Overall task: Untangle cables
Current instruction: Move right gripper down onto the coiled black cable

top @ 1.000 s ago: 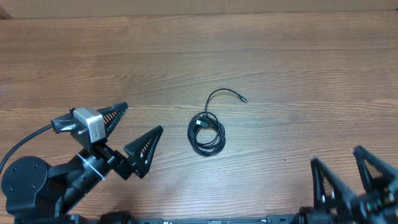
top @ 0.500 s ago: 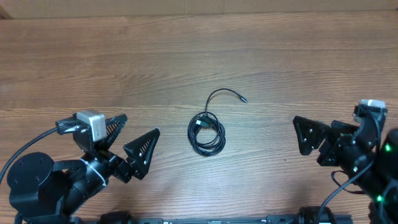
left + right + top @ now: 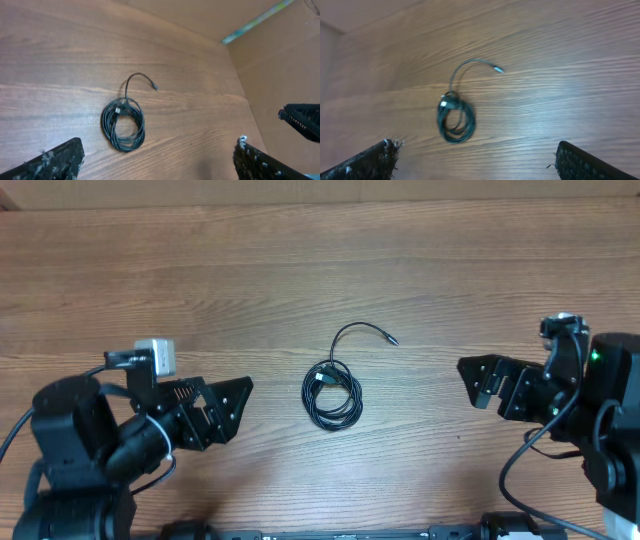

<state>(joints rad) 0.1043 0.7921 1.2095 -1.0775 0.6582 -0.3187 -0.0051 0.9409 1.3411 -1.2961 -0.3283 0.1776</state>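
The left hand (image 3: 232,412) and right hand (image 3: 470,385) hang wide open and empty, well apart on either side of the cables (image 3: 333,395), which lie coiled in 1 bundle mid-tabletop (image 3: 200,280). Pinching that coil could catch several loops together and tighten the tangle.

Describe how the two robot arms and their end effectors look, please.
Both arms are black with rounded joint housings. The black left end effector and black right end effector each have two triangular fingers. A small light grey box sits on the left wrist. A thin black lead loops beside the right arm, where a green light glows.
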